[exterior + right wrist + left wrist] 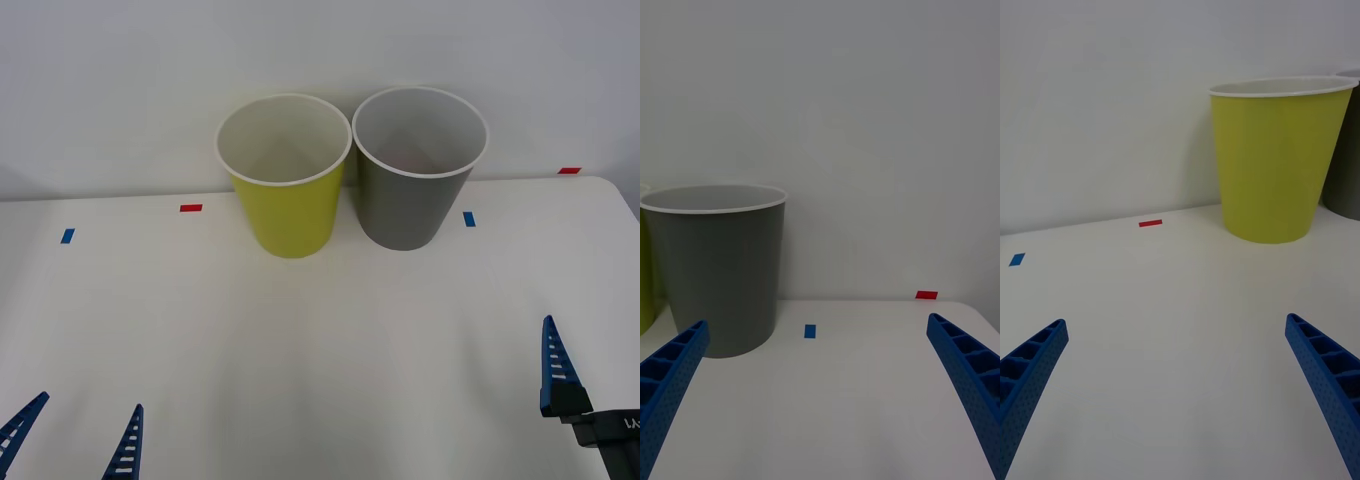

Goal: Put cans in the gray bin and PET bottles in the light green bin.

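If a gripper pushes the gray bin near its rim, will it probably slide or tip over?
The gray bin is tall and tapers to a narrower base, so a push near the rim would probably tip it rather than slide it. It looks thin-walled and likely light. The light green bin stands close beside it and might catch it on that side.

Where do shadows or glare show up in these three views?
Front view: soft shadows inside the light green bin and gray bin, no glare on the table. Right wrist view: faint shadow beside the gray bin's base. Left wrist view: even light, both gripper fingers sharp.
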